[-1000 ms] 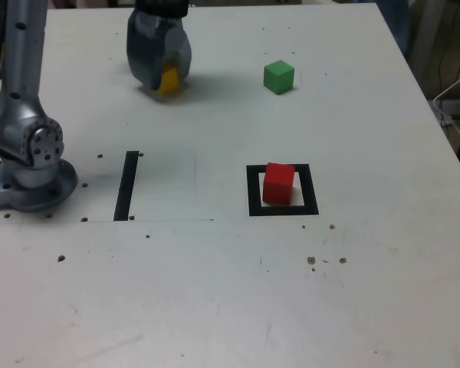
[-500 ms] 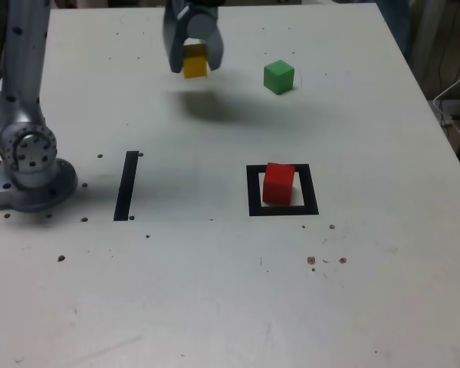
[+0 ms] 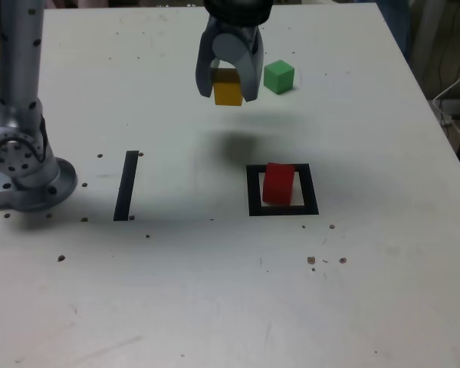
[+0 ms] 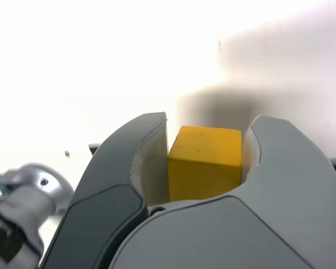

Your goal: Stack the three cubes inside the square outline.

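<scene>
The yellow cube [image 3: 228, 92] is pinched in the gripper [image 3: 228, 86], held above the table at upper centre. The red cube [image 3: 278, 183] in the square outline [image 3: 252, 192] is seen lower right of it.

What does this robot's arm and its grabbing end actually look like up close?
The arm is a slim silver-grey metal column with small dark holes, rising from a round jointed base bolted to the white table. The gripper has two broad, curved dark grey fingers with pale inner pads. A black cable shows beside the arm.
</scene>
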